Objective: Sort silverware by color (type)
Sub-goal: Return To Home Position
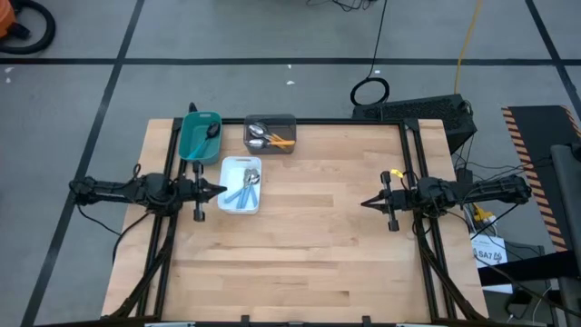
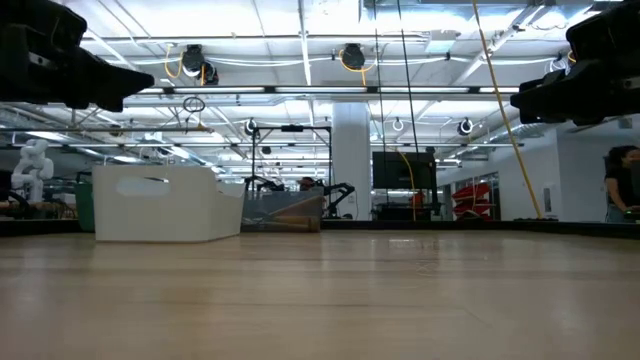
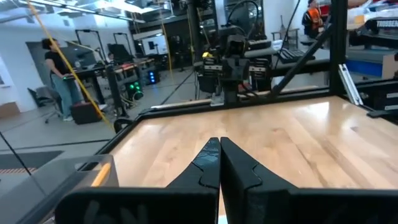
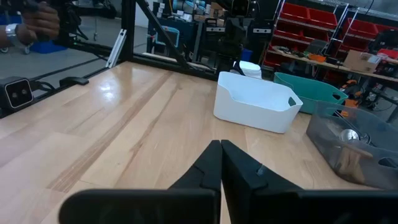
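Note:
The spoons lie in three small trays near the table's far-left corner. Several light-blue-handled ones rest in the white tray [image 1: 241, 184]. Orange-handled spoons with silver bowls [image 1: 272, 138] lie in the grey tray [image 1: 270, 133]. One black-bowled spoon [image 1: 211, 133] sits in the teal tray [image 1: 199, 134]. My left gripper [image 1: 223, 191] is shut and hovers above the table just left of the white tray. My right gripper [image 1: 363, 203] is shut and hovers over the table's right part, far from the trays. In the right wrist view the white tray [image 4: 256, 102], the teal tray [image 4: 311, 92] and the grey tray [image 4: 357, 144] show ahead.
Bare wooden tabletop [image 1: 309, 245] fills the middle and near side. Black frame rails run along the table's left, right and far edges [image 1: 345, 122]. A person [image 3: 60, 74] stands in the room beyond the table, away from it.

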`<state>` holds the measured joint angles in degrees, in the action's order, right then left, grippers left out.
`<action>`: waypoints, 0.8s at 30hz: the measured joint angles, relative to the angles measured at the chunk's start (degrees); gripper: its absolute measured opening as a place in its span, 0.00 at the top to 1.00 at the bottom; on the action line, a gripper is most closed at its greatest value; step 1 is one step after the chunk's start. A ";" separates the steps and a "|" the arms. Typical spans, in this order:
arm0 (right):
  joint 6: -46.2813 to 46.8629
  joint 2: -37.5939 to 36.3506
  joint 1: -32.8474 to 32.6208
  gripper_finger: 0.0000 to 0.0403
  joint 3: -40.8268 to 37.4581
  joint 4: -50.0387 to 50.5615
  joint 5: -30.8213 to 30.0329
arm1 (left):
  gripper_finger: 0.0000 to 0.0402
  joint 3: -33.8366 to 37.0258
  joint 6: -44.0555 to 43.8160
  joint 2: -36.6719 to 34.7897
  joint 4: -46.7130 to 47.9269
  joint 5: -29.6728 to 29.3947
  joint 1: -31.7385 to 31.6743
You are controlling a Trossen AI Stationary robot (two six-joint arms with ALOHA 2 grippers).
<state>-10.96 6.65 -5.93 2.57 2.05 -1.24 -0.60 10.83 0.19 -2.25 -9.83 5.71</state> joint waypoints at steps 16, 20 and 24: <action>-0.29 0.12 0.00 1.00 0.00 -0.30 -0.08 | 1.00 0.02 -4.01 0.20 1.89 10.86 -8.85; 0.69 0.12 0.00 1.00 0.00 0.09 -0.04 | 1.00 0.04 -6.20 0.20 1.81 10.85 -8.85; 1.21 0.12 0.00 1.00 0.00 0.10 -0.01 | 1.00 0.04 -6.12 0.22 1.78 10.69 -8.85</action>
<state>-9.75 6.76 -5.93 2.57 2.15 -1.26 -0.56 4.71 0.40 -0.47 0.87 -3.14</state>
